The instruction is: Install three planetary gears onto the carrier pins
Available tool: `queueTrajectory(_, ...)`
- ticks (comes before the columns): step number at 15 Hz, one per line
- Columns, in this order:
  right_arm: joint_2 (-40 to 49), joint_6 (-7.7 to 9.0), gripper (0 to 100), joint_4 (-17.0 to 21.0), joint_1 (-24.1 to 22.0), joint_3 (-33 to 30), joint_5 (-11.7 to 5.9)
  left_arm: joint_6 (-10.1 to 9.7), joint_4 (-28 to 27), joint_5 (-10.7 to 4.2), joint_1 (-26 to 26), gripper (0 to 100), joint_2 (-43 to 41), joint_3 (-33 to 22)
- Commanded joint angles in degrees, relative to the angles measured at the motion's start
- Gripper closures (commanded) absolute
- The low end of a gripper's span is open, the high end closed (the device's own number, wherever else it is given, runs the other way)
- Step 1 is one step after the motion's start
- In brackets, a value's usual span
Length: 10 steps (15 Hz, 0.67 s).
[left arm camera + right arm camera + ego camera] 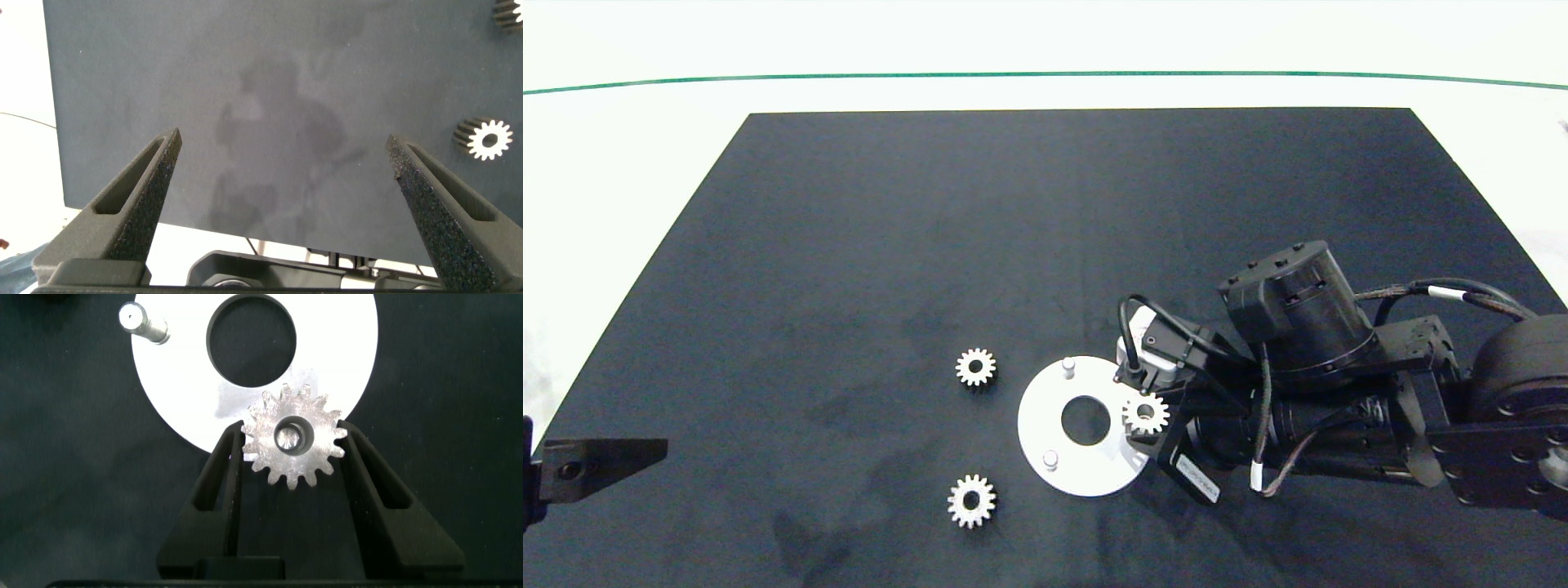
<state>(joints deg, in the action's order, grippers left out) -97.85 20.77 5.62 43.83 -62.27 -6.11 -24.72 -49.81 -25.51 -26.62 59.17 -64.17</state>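
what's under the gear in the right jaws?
The held gear hangs over the rim of the white disc. Something metallic shows through its centre hole. Whether that is the third carrier pin, or seated, cannot be told.

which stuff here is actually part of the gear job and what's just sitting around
Part of the job:
- held gear in right gripper, over a pin
- two loose gears on mat
- carrier disc with two bare pins

Just there:
- black mat
- left gripper, open, idle at mat's edge

One small toothed gear (1146,413) sits over the flat ring-shaped disc's (1040,437) right edge; two gears (975,367) (971,501) lie left of it.
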Motion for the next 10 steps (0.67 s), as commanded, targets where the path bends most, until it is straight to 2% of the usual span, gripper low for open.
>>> queueTrajectory(1, -0.06, 0.15, 81, -0.08, 0.12, 0.66, 0.04, -0.15, -0.29, -0.15, -0.01, 0, 0.07, -0.34)
queueTrajectory(10, 0.12, 0.15, 81, -0.52, -0.32, 1.54, 0.04, -0.15, -0.37, -0.15, -0.01, 0, -0.11, -0.08)
